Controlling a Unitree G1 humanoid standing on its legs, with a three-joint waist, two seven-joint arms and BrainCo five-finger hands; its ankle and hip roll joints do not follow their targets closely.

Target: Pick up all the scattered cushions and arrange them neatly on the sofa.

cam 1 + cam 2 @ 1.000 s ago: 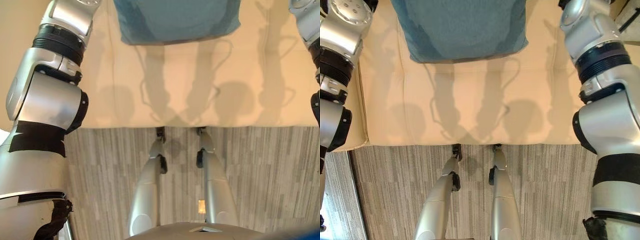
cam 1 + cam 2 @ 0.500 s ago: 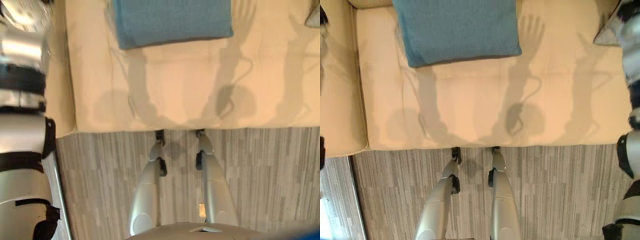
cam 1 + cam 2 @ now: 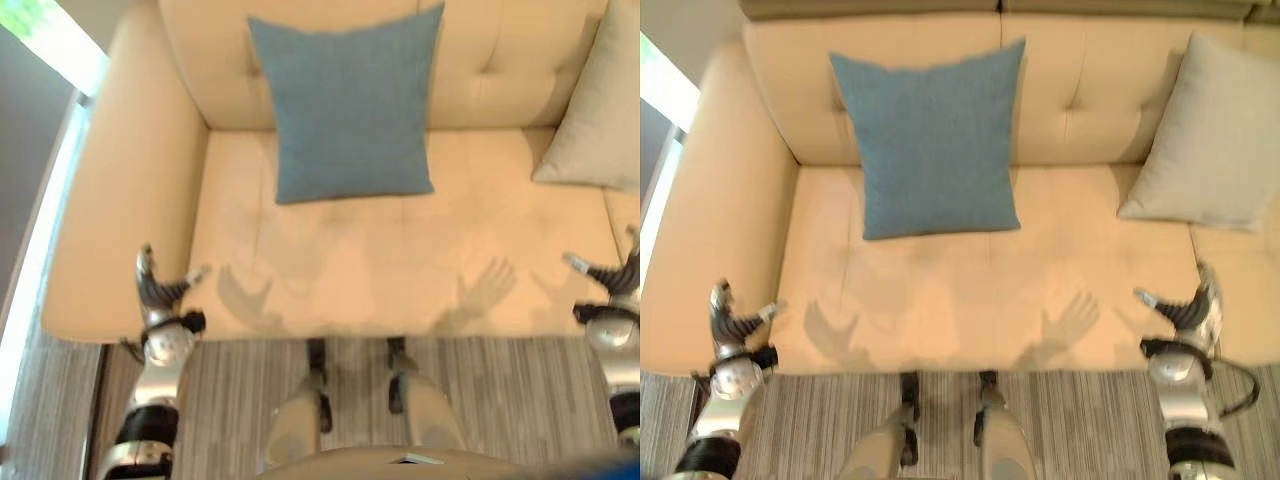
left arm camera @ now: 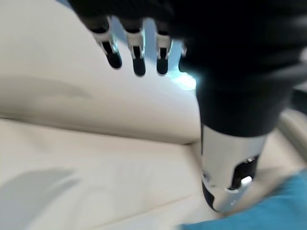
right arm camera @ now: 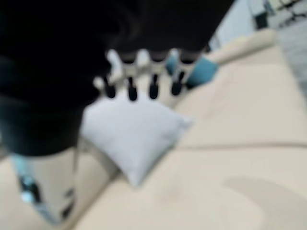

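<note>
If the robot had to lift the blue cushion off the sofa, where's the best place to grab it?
Probably the blue cushion by its two side edges, coming from the front: it leans upright against the backrest, sides exposed, and both hands are open.

My left-eye picture cuts off the grey cushion point(image 3: 598, 110) at its right edge; the blue cushion point(image 4: 259, 214) is a blurred corner by my left wrist.

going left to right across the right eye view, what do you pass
left hand → sofa armrest → blue cushion → right hand → grey cushion
</note>
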